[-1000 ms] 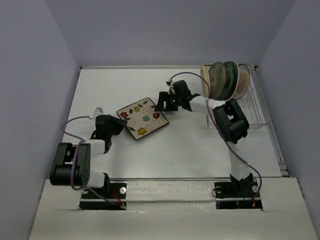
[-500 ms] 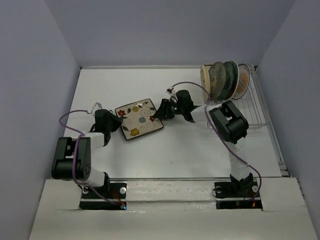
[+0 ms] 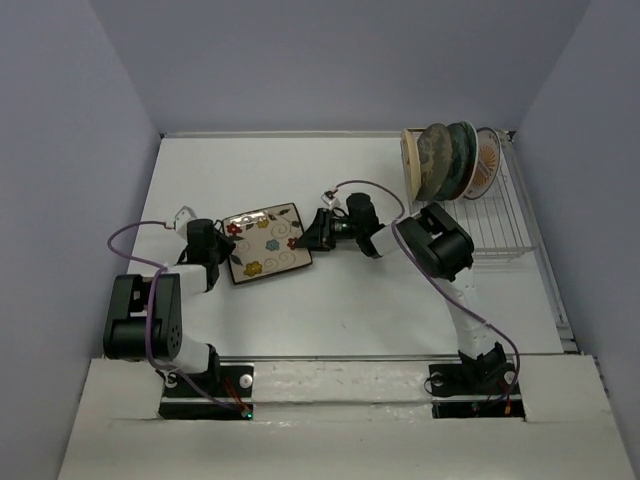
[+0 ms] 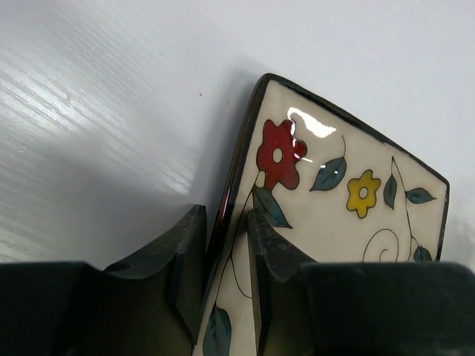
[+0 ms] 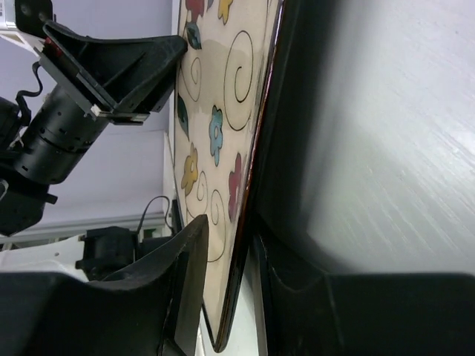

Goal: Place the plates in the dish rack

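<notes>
The square cream floral plate point(image 3: 264, 244) lies left of the table's middle, with one side tilted off the surface. My left gripper point(image 3: 225, 244) is shut on the plate's left rim; in the left wrist view its jaws point(image 4: 223, 219) pinch the dark rim beside the red flower point(image 4: 279, 154). My right gripper point(image 3: 304, 241) is open, its jaws straddling the plate's right edge point(image 5: 249, 185) with a gap on the face side. The wire dish rack point(image 3: 500, 215) stands at the far right. Several plates stand in its far end, the orange-sunburst one point(image 3: 488, 160) rightmost.
The near part of the rack holds no plates. The right arm's elbow point(image 3: 440, 245) sits over the rack's near left corner. Cables loop over both arms. Grey walls close in the table on the left, far and right sides.
The square plate has moved left and turned with my left gripper on its rim. My right gripper has followed it left and partly closed around its right edge.
</notes>
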`<action>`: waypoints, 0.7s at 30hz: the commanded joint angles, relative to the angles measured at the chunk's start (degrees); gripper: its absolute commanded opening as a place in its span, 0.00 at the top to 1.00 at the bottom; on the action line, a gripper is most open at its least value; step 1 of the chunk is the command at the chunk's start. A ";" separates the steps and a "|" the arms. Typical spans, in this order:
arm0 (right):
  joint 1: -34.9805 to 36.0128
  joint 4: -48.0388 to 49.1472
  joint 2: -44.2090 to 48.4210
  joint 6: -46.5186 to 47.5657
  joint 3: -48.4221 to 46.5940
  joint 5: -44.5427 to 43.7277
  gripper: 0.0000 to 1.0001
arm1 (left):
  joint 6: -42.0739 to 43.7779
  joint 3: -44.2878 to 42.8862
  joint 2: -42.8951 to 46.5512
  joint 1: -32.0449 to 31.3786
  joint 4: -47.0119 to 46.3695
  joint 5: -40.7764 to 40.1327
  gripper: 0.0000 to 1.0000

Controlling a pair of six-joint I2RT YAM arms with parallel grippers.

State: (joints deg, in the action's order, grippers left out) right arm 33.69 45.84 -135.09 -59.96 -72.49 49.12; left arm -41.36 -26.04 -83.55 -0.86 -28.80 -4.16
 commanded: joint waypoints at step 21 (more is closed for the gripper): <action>10.60 -25.20 5.16 14.43 -11.56 -14.40 0.93 | -3.72 2.13 6.11 -2.92 -2.23 6.97 0.84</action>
State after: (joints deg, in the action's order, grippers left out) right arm 36.67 21.02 -136.57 -52.10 -86.83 40.25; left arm -41.32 -24.93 -82.35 -0.14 -28.80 -9.91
